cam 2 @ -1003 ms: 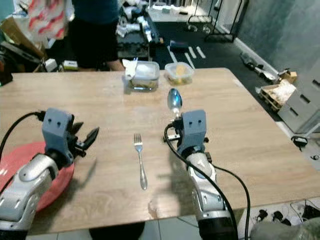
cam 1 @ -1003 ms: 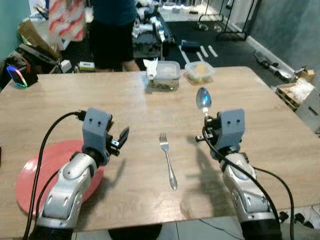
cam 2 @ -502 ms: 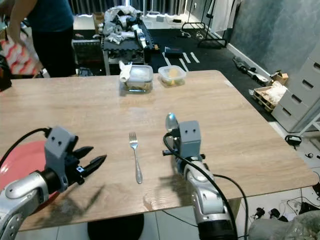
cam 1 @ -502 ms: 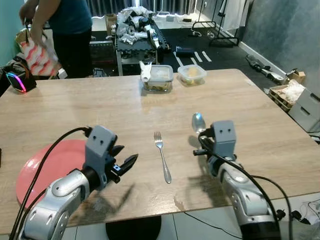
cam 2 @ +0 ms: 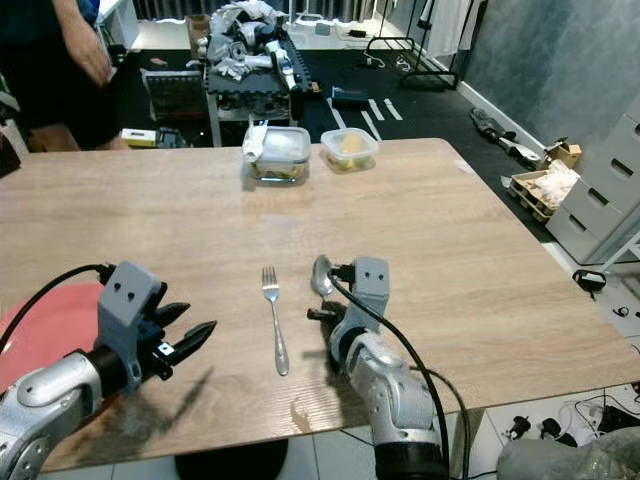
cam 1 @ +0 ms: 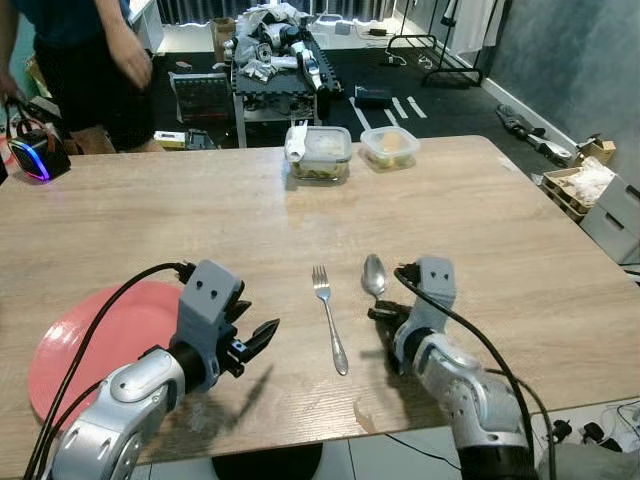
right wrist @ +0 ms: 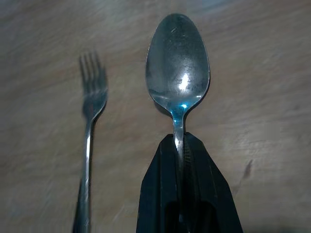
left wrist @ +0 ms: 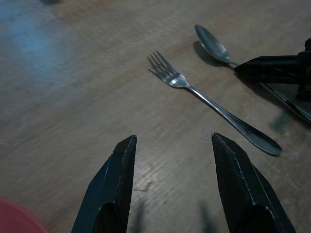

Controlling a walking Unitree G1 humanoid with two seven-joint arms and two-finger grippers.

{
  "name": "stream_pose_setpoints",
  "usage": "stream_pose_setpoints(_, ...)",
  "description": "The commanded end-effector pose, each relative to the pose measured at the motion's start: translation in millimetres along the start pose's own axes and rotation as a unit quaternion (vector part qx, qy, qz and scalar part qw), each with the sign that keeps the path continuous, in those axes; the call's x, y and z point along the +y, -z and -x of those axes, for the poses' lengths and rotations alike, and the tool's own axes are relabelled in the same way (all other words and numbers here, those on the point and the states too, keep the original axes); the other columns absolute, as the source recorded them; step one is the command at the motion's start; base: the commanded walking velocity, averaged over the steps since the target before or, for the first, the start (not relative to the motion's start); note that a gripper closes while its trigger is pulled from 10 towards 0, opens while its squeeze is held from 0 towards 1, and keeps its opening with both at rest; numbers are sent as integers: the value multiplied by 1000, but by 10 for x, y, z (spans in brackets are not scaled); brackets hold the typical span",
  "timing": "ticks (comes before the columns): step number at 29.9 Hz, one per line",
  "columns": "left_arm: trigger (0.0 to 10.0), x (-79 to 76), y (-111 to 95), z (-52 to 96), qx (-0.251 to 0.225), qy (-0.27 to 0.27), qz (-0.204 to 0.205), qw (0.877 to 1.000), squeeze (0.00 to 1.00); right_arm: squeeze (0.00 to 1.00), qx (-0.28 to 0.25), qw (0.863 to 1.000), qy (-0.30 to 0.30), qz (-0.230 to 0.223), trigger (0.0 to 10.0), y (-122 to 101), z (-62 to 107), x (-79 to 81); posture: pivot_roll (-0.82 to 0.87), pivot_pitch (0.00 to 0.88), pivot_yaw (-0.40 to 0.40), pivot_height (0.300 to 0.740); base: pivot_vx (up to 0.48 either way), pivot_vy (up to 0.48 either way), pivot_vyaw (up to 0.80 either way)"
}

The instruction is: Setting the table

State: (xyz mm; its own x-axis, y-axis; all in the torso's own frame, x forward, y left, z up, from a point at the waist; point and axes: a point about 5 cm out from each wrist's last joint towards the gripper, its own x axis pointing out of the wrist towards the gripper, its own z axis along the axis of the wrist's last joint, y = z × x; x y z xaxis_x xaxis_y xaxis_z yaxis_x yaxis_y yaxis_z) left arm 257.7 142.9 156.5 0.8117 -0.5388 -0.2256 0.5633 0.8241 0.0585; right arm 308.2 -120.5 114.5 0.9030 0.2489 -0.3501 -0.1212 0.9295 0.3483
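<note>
The right pincer [cam 1: 385, 310] grips the spoon [cam 1: 374, 273], bowl toward 12 o'clock, parallel to the fork [cam 1: 331, 322] at its 9 o'clock on the tabletop [cam 1: 500, 220]; the left pincer [cam 1: 255, 338] hovers open.

A cluttered workshop: equipment cart [cam 1: 270, 60], cables, drawers [cam 2: 600, 200] around a wooden table [cam 1: 500, 200].

Both head views look forward and down from above the near edge of the table [cam 1: 500, 200], taking in its whole top and the cluttered floor beyond at 12 o'clock. The left wrist view sits low and close, facing the fork [left wrist: 214, 107] and spoon [left wrist: 214, 46]. The right wrist view is closer still, sharing that same spoon and fork.
</note>
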Motion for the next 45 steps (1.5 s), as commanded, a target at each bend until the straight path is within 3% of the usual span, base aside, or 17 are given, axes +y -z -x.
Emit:
stream_pose_setpoints(1, 10000, -14, 19, 4, 8, -1, -4, 1000, 0, 0, 11, 1000, -3, -3, 10000, 49, 35, -14, 51, 0, 46, 740, 0, 0, 0)
stream_pose_setpoints(11, 10000, -9, 16, -33, 5, -4, -4, 1000, 0, 0, -10, 999, -23, 30, 10000, 42, 40, 93, 45, 0, 48, 740, 0, 0, 0)
stream_pose_setpoints(12, 10000, -9, 7, -45, 4, -6, -6, 1000, 0, 0, -42, 997, -29, 63, 10000, -20, 8, 168, 55, 0, 50, 740, 0, 0, 0)
stream_pose_setpoints(16, 10000, -2, 1, -49, 4, -9, -9, 1000, 0, 0, -75, 993, -50, 81, 10000, -90, -21, 305, 61, 0, 52, 740, 0, 0, 0)
stream_pose_setpoints(26, 10000, 11, -1, -50, 3, -13, -10, 1000, 0, 31, -60, 993, -51, 90, 10000, -8, -22, 286, 63, 0, 51, 740, 0, 0, 0)
stream_pose_setpoints(27, 10000, 12, -3, -53, 3, -13, -10, 1000, 0, 988, -59, 993, -48, 92, 10000, 10, -26, 278, 63, 0, 52, 740, 0, 0, 0)
stream_pose_setpoints(28, 10000, 14, -6, -56, 3, -13, -10, 1000, 0, 1000, -62, 993, -46, 93, 10000, 20, -33, 274, 63, 0, 54, 740, 0, 0, 0)
stream_pose_setpoints(40, 10000, 35, -18, -65, 1, -18, -11, 1000, 0, 1000, -115, 990, -67, 45, 10000, -149, -12, 324, 63, 0, 58, 740, 0, 0, 0)
stream_pose_setpoints(41, 10000, 36, -19, -66, 1, -18, -11, 1000, 0, 0, -129, 988, -72, 36, 10000, -196, 4, 328, 63, 0, 58, 740, 0, 0, 0)
stream_pose_setpoints(45, 10000, 34, -21, -78, -1, -20, -10, 1000, 0, 0, -187, 979, -77, 13, 10000, -380, 86, 302, 63, 0, 58, 740, 0, 0, 0)
